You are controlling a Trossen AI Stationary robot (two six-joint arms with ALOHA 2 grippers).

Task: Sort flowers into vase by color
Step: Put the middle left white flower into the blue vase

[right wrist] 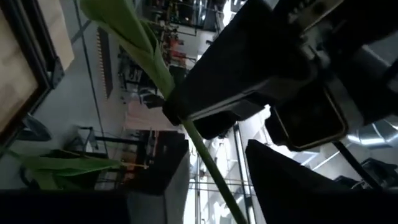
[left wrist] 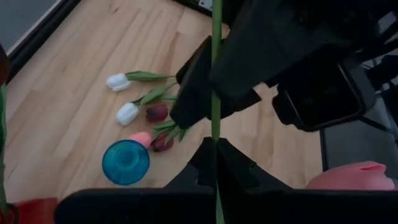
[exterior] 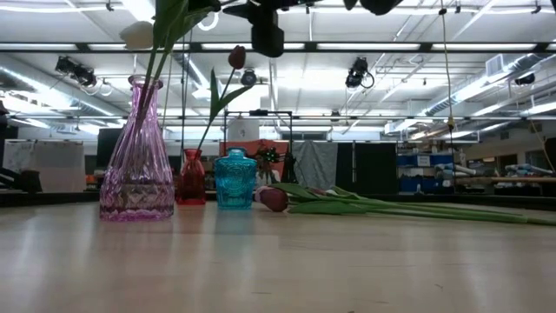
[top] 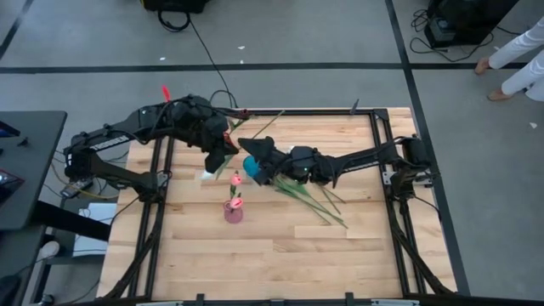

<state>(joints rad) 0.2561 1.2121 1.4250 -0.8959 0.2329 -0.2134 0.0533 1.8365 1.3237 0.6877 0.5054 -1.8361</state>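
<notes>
left claw (left wrist: 214, 163) pinches a stem (left wrist: 216, 93); right claw (right wrist: 205, 134) half-wide around it should close gently before left releases.

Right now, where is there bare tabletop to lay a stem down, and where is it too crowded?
Free: the broad wooden strip of the table on the near side of the pink vase, and the near right corner past the loose flowers. Crowded: the middle, where the left gripper, shut on a stem, meets the right gripper over the blue vase.
</notes>
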